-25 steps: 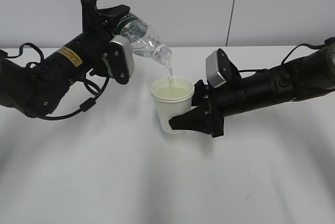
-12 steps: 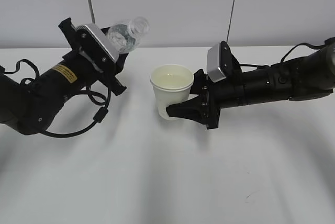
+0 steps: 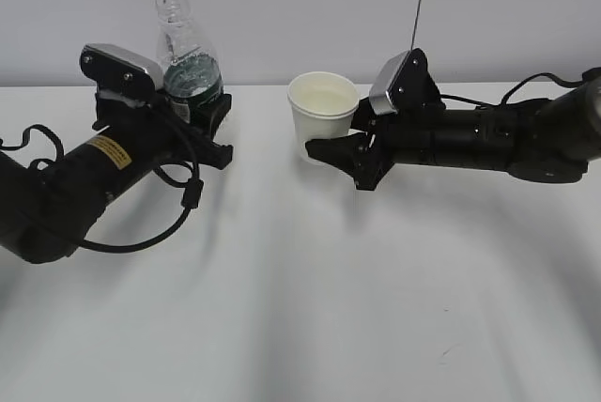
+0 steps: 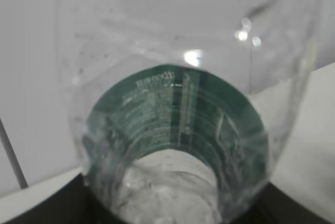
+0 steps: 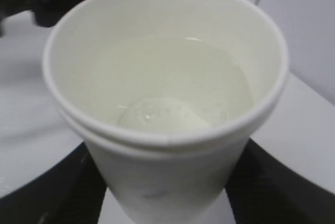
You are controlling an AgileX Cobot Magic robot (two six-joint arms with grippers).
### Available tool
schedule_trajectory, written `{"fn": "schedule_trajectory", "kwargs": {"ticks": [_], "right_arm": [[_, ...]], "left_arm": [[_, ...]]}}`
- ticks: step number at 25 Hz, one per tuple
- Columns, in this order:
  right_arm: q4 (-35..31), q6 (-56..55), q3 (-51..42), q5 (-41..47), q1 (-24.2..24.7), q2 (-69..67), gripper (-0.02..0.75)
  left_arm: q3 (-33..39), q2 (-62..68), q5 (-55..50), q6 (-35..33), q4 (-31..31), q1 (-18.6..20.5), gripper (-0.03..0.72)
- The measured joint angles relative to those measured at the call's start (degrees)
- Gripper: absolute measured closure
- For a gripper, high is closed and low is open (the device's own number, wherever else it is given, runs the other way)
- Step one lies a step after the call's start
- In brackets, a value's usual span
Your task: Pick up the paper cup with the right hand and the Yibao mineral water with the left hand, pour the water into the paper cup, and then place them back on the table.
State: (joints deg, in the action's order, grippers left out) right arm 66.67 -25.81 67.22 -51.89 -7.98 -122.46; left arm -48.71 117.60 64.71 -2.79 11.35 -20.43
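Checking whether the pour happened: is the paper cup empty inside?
No. In the right wrist view the paper cup holds clear water, its surface partway up the cream inner wall.

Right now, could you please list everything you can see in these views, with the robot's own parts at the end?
bottle: one, clear with a dark green label, upright and uncapped, held at left
paper cup: one, white, upright with water inside, held right of centre
table: one, white, under both arms
wall: one, pale grey, behind the table
left end effector: one, black, closed on the bottle
right end effector: one, black, closed on the paper cup
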Motion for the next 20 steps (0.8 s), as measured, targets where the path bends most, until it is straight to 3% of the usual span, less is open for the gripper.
{"fn": "schedule_trajectory", "kwargs": {"ticks": [4,8,11,20], "right_arm": [[-8.60,4.40,0.00,4.21,0.00,0.00,0.265],[-12.87,5.67,0.00,6.47,0.00,-0.88,0.265],[-19.70,8.21,0.00,6.09,0.00,-3.31,0.265],[-27.12,16.04,0.00,2.47,0.00,-7.56,0.265]], "left_arm": [[2.16,0.00,-0.06,7.21,7.51,0.00,0.324],[2.82,0.00,-0.06,10.10,17.64,-0.06,0.324],[2.82,0.00,-0.02,12.50,22.95,-0.06,0.327],[2.82,6.79,0.02,14.49,25.54,0.00,0.333]]}}
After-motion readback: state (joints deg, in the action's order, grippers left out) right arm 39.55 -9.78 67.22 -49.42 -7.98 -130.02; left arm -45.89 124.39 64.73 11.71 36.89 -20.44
